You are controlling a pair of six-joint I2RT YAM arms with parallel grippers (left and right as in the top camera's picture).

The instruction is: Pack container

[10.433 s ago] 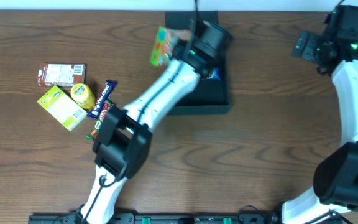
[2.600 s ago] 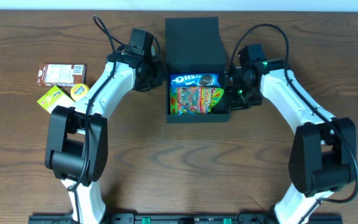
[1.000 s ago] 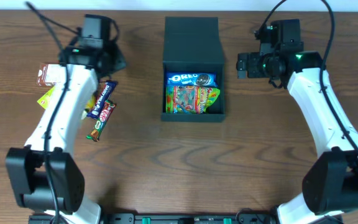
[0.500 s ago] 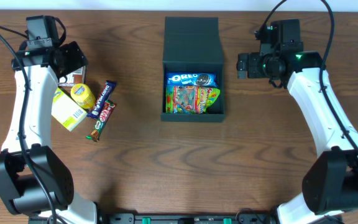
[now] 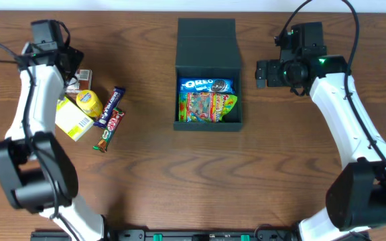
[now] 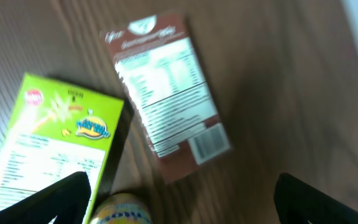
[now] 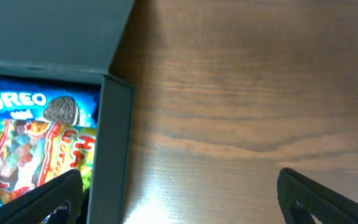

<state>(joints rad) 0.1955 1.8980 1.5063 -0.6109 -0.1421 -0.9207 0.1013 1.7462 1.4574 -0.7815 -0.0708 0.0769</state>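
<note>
Container [image 5: 208, 126] on the worktop [image 5: 179, 187], just beside the right gripper [image 5: 263, 70] on its left side, and well apart from the left gripper [image 5: 71, 70], far off to that one's right. Long axis crosswise to the right gripper's reach, flap lid thrown back at the far end. Dark teal-green, matte, open. Inside, an Oreo packet [image 5: 206, 86] at the hinge end and a bright gummy bag [image 5: 206, 107] touching, nearer the robot. Right gripper the nearer of the two, spread wide and empty. Left gripper likewise wide open, holding nothing, poised above a brown packet [image 6: 166, 112], with a green box [image 6: 55, 149] just beside and a yellow tub [image 6: 120, 211] between the fingers. Probably next: lift one of these, then carry rightward to the box.
</note>
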